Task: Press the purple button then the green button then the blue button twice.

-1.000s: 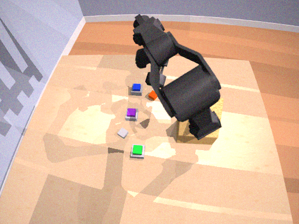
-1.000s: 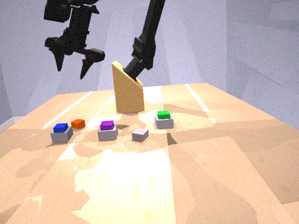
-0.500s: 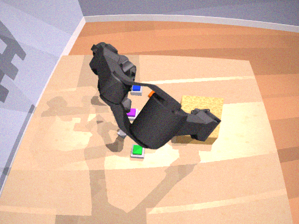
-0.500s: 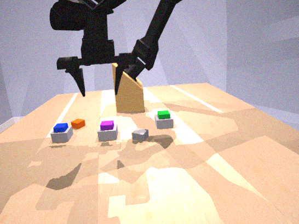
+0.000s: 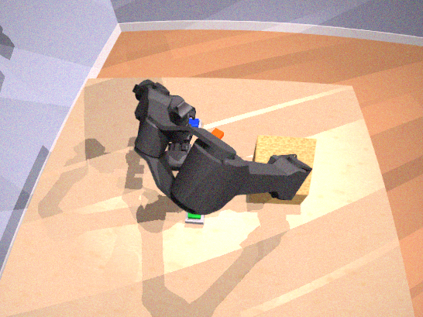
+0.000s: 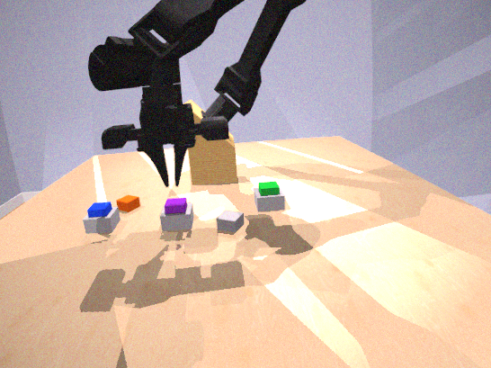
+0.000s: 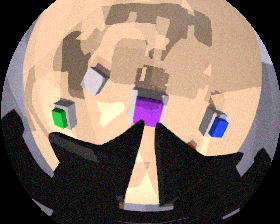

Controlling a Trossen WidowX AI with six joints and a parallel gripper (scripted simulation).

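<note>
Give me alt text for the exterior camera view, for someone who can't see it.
A black robot arm's gripper, fingers nearly closed and empty, hovers above a purple button. A blue button, orange block, grey block and green button sit nearby on the table.

Place: a bare test room, perhaps a lab.
Walls: plain grey-lilac, pale skirting [image 5: 248, 25].
Floor: orange-brown boards.
Furnishing: one light wooden tabletop [image 6: 360, 262] carrying a black robot arm [image 6: 252, 64].
</note>
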